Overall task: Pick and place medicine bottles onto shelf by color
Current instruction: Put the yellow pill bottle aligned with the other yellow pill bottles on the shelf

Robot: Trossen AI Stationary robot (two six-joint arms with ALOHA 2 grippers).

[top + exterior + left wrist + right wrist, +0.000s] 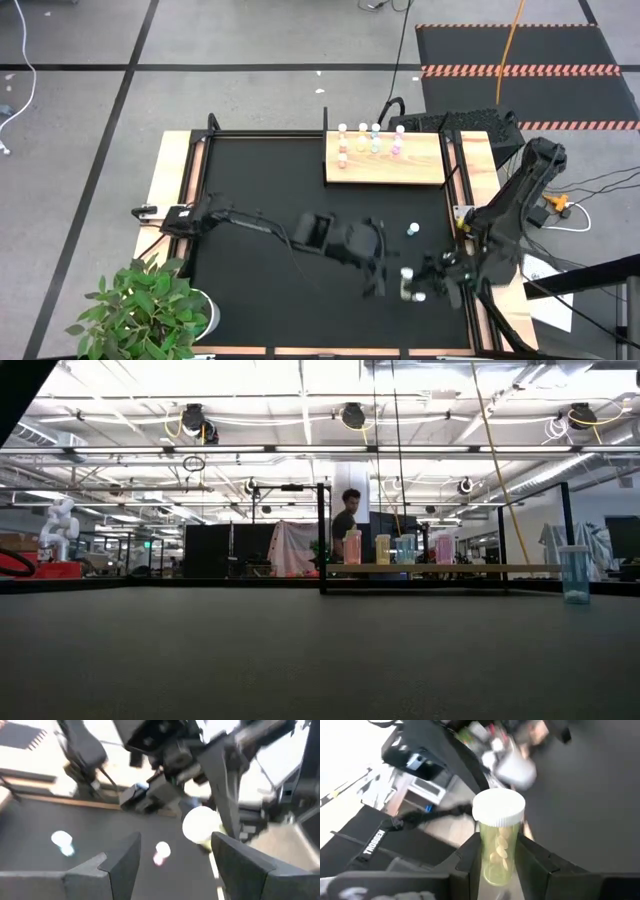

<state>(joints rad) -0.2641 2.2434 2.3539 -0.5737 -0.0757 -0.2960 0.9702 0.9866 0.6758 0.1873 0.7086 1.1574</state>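
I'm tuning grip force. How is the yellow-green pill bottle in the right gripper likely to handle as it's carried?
The yellow-green bottle looks like smooth, stiff plastic, so it may slip between the right gripper's fingers if held lightly. It seems only partly filled with pills, so probably light. Being round and narrow, it would likely tip or roll if set down off-level.

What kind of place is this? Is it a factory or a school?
It looks most like a robot lab or workshop. A taped-off floor mat lies by the table, a white robot figure stands far back, and bare pipes and ceiling lights run overhead, with a person standing behind the table.
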